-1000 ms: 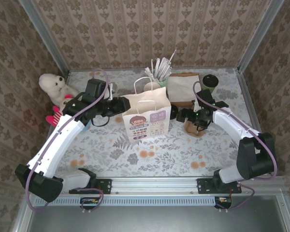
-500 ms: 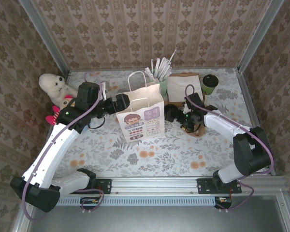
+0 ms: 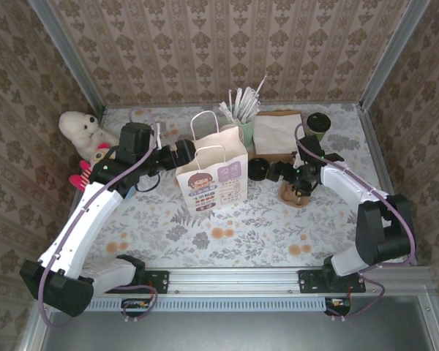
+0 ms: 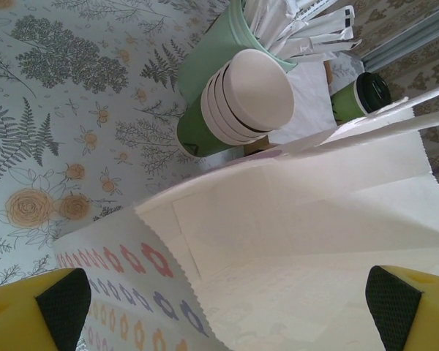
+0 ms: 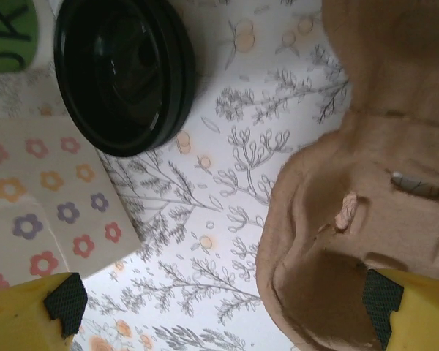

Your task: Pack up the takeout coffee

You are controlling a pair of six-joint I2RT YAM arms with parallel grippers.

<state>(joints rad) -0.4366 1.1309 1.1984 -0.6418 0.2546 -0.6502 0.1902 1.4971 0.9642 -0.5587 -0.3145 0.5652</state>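
The coffee cup [image 3: 318,126] stands upright near the far right corner of the table [image 3: 205,241], behind the right gripper [image 3: 272,172]. That gripper gapes wide, empty, facing the paper bag [image 3: 214,172] (so it would need to swing round). The left gripper [image 3: 181,152], equally wide, is farther off.

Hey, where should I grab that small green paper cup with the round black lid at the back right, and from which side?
Grip the small green paper cup across its green wall, just under the round black lid, with the fingers level. It stands upright near the back right corner, so come in from the near side with the open right gripper, which is probably the closer one.
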